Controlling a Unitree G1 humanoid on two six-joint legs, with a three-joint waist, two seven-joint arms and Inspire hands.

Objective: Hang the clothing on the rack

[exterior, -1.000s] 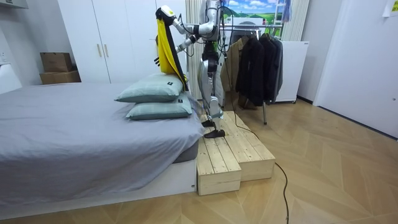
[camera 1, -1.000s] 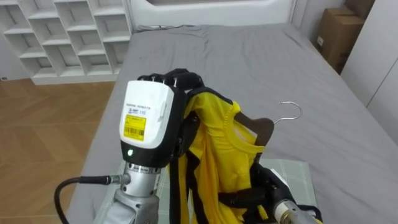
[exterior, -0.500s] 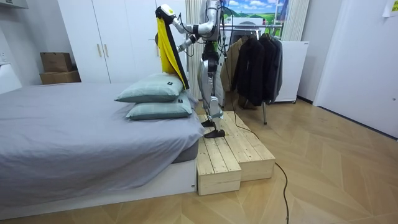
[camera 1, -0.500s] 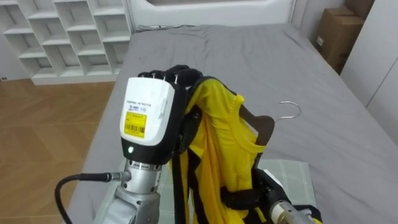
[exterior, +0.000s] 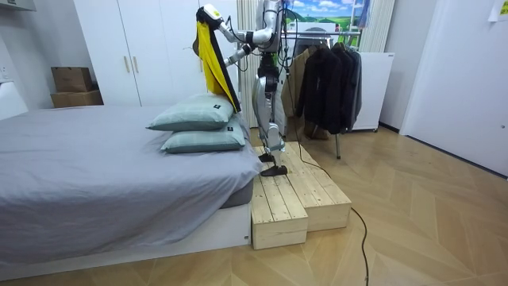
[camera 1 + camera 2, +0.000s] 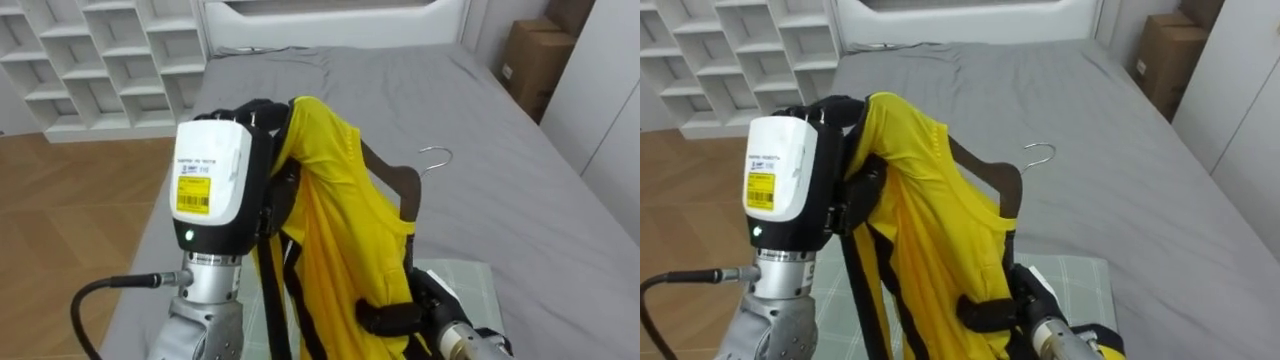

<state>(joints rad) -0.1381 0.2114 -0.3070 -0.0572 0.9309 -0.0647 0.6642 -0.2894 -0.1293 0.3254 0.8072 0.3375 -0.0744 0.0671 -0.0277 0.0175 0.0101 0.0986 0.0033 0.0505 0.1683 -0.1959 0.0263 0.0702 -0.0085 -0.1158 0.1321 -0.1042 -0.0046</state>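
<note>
Grey bed (image 6: 500,130) in the background, white shelving (image 6: 100,60) upper left. Left robot hand (image 6: 262,195) is centre-left, fingers curled over one shoulder of the yellow shirt (image 6: 335,230), holding it high so it drapes over the dark hanger (image 6: 400,185), whose hook pokes out right of centre. Right robot hand (image 6: 395,315) is at the bottom, fingers clamped round the lower cloth, likely steadying it. In the room view the robot stands on a wooden platform (image 5: 298,199) beside the clothes rack (image 5: 325,75), the probable target.

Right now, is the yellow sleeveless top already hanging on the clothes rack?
No: the yellow sleeveless top, on its hanger, is held up over the bed in the left hand, apart from the clothes rack.
</note>
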